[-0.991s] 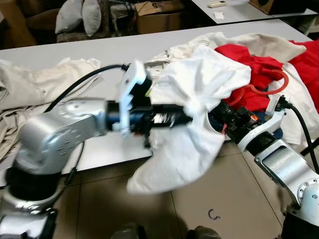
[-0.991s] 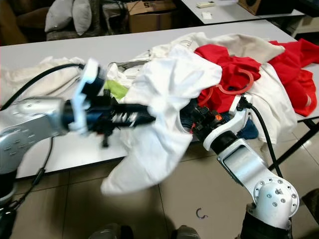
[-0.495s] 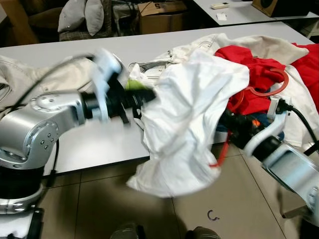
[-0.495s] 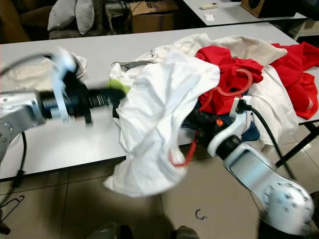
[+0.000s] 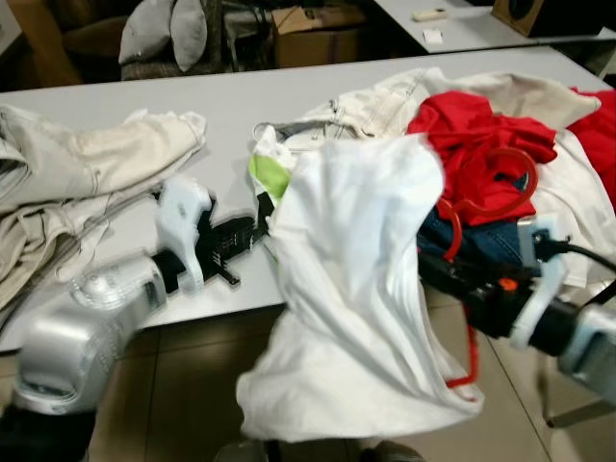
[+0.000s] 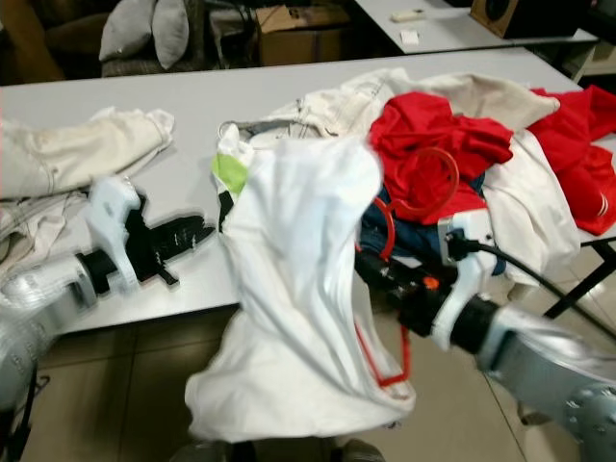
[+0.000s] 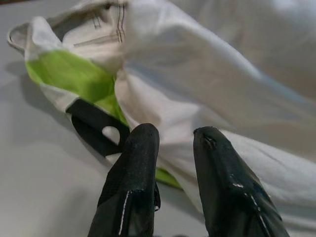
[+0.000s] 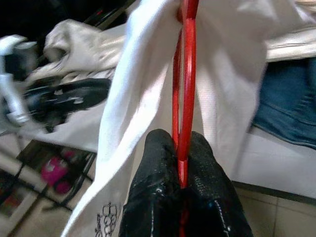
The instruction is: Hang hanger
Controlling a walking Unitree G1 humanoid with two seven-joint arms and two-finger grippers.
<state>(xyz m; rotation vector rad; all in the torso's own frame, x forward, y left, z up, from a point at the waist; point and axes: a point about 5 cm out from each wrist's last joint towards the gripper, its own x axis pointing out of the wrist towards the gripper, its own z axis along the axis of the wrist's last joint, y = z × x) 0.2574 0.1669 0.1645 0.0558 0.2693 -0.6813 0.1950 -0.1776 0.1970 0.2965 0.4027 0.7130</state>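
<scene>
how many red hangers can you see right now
1. One red hanger is clamped in the right end effector, inside the white shirt hanging off the table edge. Part of it shows over the red clothes on the table. The pile may hide more.

A long pale grey desk [image 5: 144,106] runs across the room over a floor [image 6: 115,385] of brownish tiles with dark grout lines. Behind it stands a cardboard box [image 5: 313,34], and grey cushions [image 5: 168,34] lie piled on a dark seat. A second light desk [image 6: 452,24] sits further back.
</scene>
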